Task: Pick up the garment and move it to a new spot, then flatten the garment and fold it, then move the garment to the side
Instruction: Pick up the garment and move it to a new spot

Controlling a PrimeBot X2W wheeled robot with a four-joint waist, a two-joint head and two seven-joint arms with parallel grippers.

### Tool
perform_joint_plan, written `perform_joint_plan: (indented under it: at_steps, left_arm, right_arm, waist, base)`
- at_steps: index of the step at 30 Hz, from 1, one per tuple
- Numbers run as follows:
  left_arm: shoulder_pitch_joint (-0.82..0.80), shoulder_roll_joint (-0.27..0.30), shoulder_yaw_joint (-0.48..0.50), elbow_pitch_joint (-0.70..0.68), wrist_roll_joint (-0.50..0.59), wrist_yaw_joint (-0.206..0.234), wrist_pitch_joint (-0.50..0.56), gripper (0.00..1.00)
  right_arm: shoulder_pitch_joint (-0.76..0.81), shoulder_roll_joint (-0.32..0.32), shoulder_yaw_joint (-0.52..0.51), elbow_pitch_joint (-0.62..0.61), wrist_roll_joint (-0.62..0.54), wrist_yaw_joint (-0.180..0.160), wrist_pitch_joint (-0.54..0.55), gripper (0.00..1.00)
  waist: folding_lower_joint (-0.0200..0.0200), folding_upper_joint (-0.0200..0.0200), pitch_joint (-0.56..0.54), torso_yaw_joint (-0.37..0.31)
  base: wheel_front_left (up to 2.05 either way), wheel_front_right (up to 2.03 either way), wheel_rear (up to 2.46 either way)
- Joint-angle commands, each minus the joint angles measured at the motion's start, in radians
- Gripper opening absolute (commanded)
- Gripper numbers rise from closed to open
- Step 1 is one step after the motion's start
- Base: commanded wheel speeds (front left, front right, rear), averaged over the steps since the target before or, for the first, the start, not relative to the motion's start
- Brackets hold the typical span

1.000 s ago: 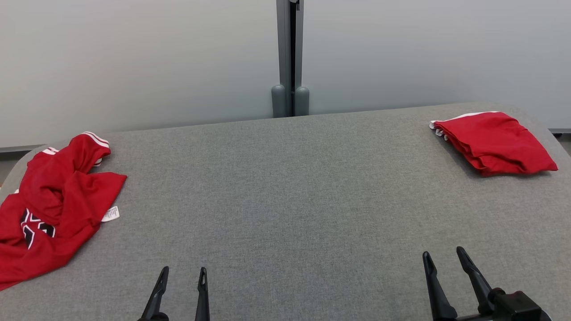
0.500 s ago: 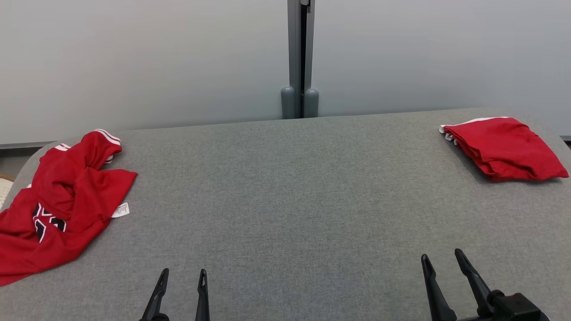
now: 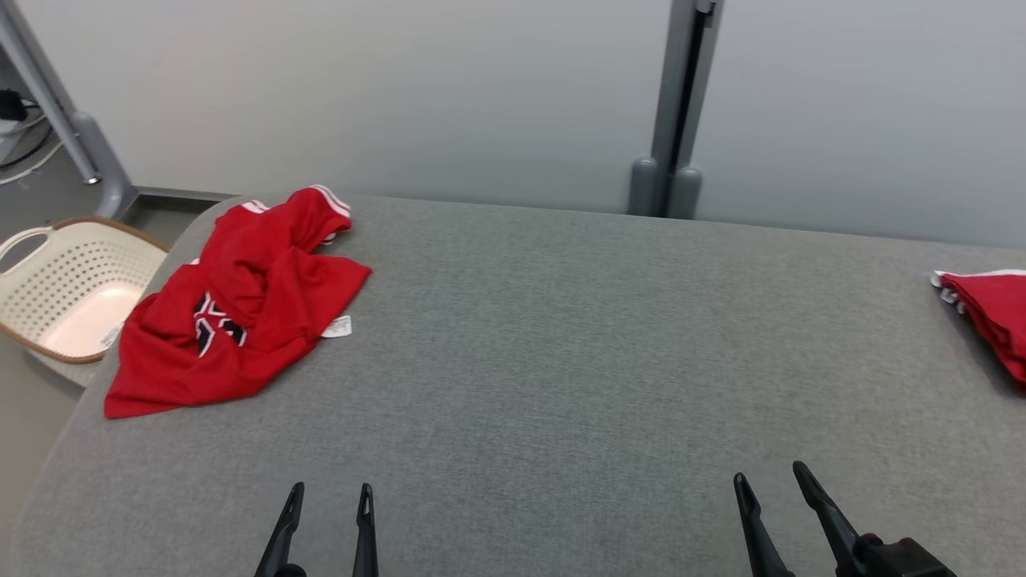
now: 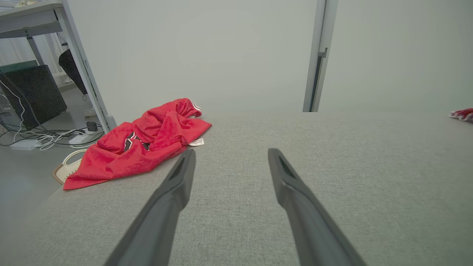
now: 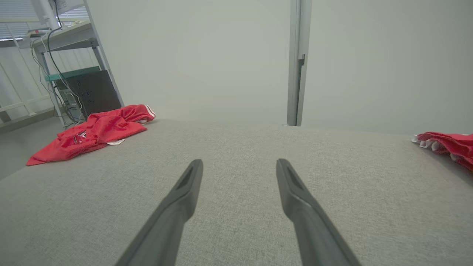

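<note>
Head view: the crumpled red garment (image 3: 240,312) lies at the far left of the grey bench (image 3: 561,361), with black-and-white lettering showing and a white tag (image 3: 337,327) at its right edge. The left gripper (image 3: 332,487) is near left, jaws spread wide, holding nothing, well apart from the garment. The right gripper (image 3: 768,473) is near right, jaws also wide, empty. Both sit over bare bench; neither touches it. A folded red cloth (image 3: 990,316) is at the far right bench edge, partly cut off. A cream laundry basket (image 3: 76,260) stands on the floor left of the bench, near the garment. A grey post (image 3: 681,104) rises behind the bench.
</note>
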Motion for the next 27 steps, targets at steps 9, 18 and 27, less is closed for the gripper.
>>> perform_joint_plan:
  at_steps: [9,18,27]
  left_arm:
    - [0.022,0.003,0.01,-0.019,0.017,0.001,0.0,1.0]
    - [0.032,0.003,0.015,-0.028,0.018,-0.004,0.0,1.0]
    - [-0.163,0.005,0.083,-0.068,0.01,-0.054,0.0,1.0]
  right_arm:
    - [-0.002,-0.002,0.021,-0.01,0.01,-0.002,-0.001,1.0]
    - [0.005,0.005,0.034,0.0,0.016,-0.002,-0.001,1.0]
    - [-0.055,-0.06,0.04,-0.025,0.002,-0.002,-0.001,1.0]
  waist:
    - [0.0,-0.0001,0.006,0.203]
    - [0.0,-0.0001,0.017,0.277]
    - [0.0,-0.0001,0.141,0.255]
  base:
    - [0.0,0.0,0.0]
    - [0.0,0.0,0.0]
    - [0.0,0.0,0.0]
